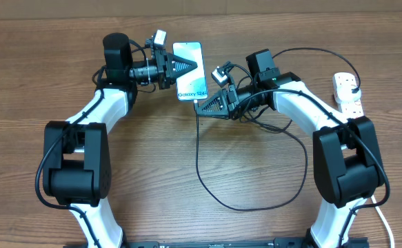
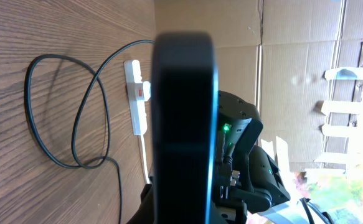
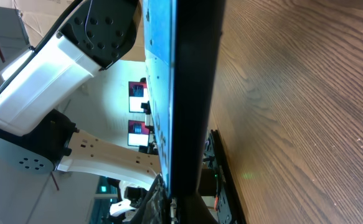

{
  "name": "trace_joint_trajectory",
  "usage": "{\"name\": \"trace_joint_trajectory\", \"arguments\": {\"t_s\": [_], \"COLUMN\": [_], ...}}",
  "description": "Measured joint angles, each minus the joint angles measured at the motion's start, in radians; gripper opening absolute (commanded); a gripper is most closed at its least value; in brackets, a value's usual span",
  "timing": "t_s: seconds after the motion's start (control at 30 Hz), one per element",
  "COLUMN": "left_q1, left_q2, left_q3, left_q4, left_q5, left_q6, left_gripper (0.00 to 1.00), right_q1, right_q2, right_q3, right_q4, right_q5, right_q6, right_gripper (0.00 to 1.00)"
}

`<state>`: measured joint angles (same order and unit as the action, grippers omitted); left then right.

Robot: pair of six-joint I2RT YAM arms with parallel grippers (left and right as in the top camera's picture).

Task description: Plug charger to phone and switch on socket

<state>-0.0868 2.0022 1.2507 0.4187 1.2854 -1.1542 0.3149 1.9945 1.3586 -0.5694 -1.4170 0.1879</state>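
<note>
Phone (image 1: 191,52) clamped in left gripper (image 1: 185,67) at far centre to brace it, right gripper (image 1: 204,105) pinched on charger (image 1: 198,158) tip at its bottom port for insertion, socket strip (image 1: 346,93) waiting off right.

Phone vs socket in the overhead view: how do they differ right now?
The phone is slim with a lit light-blue screen; the socket is a white strip with red switch marks. The phone is pinched at its side by the left gripper, with the right gripper at its lower end where the charger meets it; the socket lies untouched at far right. Shared: the charger's black cable leads to both.
</note>
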Motion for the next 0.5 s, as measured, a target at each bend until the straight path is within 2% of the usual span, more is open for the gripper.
{"name": "trace_joint_trajectory", "arguments": {"t_s": [0.5], "left_q1": [-0.018], "left_q2": [0.000], "left_q3": [0.000], "left_q4": [0.020], "left_q5": [-0.026], "left_q6": [0.000], "left_gripper": [0.04], "right_q1": [0.000], "right_q2": [0.000], "right_q3": [0.000], "right_q4": [0.019], "right_q5": [0.011], "right_q6": [0.047], "right_gripper": [0.04]}}
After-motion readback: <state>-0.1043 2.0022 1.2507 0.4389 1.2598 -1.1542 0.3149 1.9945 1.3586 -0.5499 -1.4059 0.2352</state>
